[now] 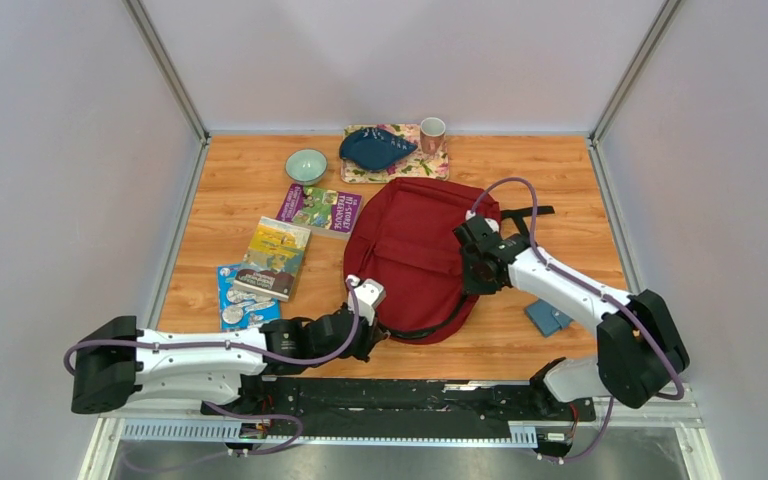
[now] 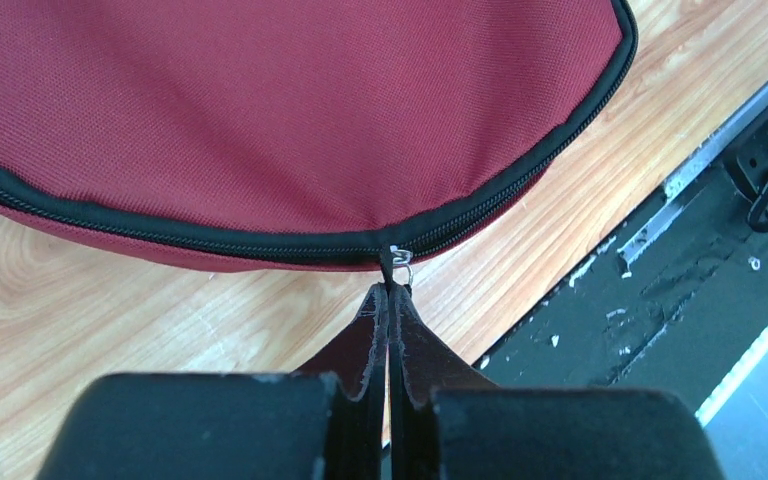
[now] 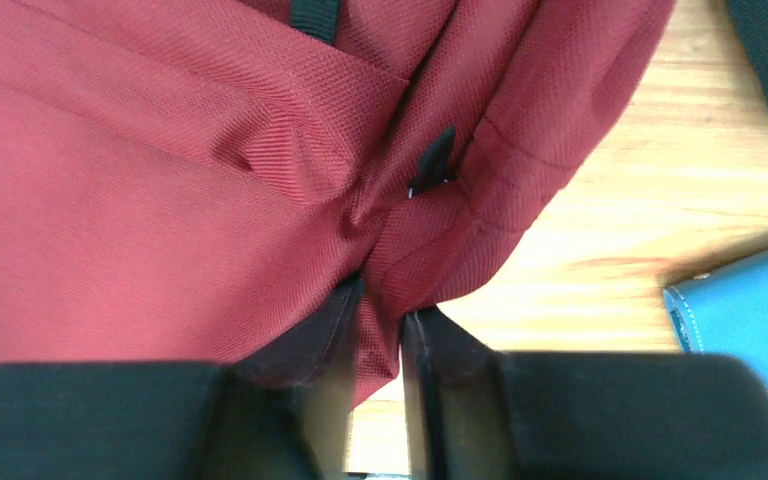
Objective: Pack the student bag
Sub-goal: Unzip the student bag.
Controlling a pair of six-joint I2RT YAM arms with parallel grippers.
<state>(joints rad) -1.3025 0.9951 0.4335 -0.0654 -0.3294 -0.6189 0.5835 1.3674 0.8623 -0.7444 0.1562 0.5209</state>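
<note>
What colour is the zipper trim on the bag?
The zipper trim is black, on the dark red bag; left wrist view shows it best.

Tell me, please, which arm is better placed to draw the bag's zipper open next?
Left, probably. The left end effector is closed on the zipper pull at the near edge of the student bag; the right end effector pinches a fold of its fabric at the side, away from that pull.

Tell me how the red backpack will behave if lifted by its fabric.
The student bag is probably floppy: its cloth bunches into folds at the right gripper. Likely light, since it lies flat and looks empty. Expect sagging.
</note>
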